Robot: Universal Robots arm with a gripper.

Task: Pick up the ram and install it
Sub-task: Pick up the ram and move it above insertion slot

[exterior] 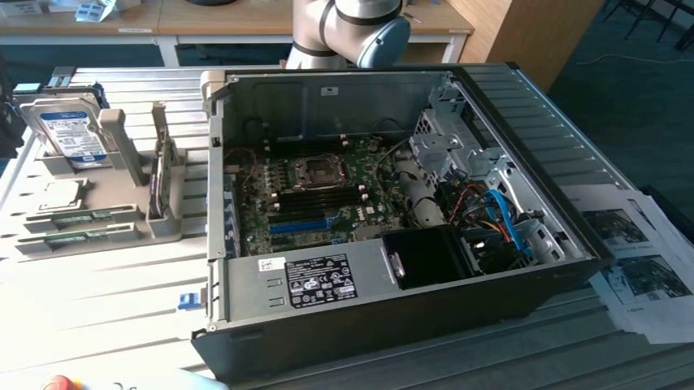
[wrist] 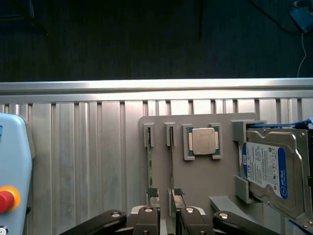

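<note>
Arm pose: the arm (exterior: 349,28) rises behind the computer case (exterior: 325,97); a grey joint with a pale blue cap is in sight in the exterior view.
Claw: the claw (wrist: 164,194) points down over the grey holder (wrist: 200,176), jaws apart and clamped on nothing; its pads (wrist: 151,193) are dark and cross-hatched.
Ram location: the ram (wrist: 149,161), a thin green stick, stands on edge in the holder slot farthest from the processor (wrist: 204,141). Its near end is level with one pad; contact cannot be told.
Second stick: a darker stick (wrist: 171,156) sits in the neighbouring slot, in line with the gap between the pads.
Materials: the counter (wrist: 88,147) is ribbed aluminium; the processor has a square metal lid.
Writing: the hard drive (wrist: 266,169) carries a white-and-blue label, the case a black sticker (exterior: 314,280); the label partly reads "WD Blue", the sticker's small print is unreadable.
</note>
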